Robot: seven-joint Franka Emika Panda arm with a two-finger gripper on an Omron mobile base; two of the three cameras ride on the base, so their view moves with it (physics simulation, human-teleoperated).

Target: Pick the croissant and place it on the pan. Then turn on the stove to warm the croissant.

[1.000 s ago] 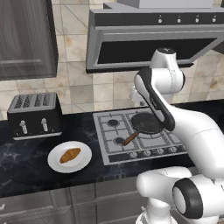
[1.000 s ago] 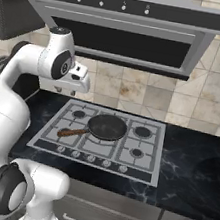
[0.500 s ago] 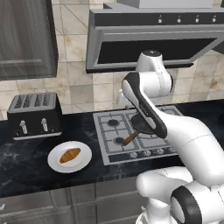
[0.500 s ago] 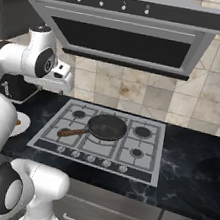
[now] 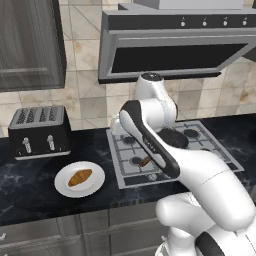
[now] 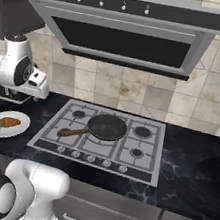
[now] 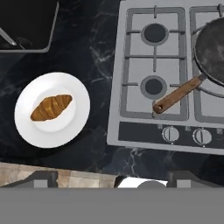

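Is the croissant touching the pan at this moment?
Apart. In the hand view the croissant lies on the white plate on the counter, while the pan sits on the stove, with dark countertop between them.

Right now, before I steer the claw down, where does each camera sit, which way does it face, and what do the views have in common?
Left base view: behind the arm on its left, looking forward and down at the golden-brown croissant on the round white plate; the white arm crosses the silver-grey gas stove.
Right base view: behind on the right, facing the dark grey frying pan with wooden handle; the arm shows at left.
Hand view: looks straight down from above the counter, with the open claw at the bottom.
Shared: all three show croissant, plate, pan and stove.
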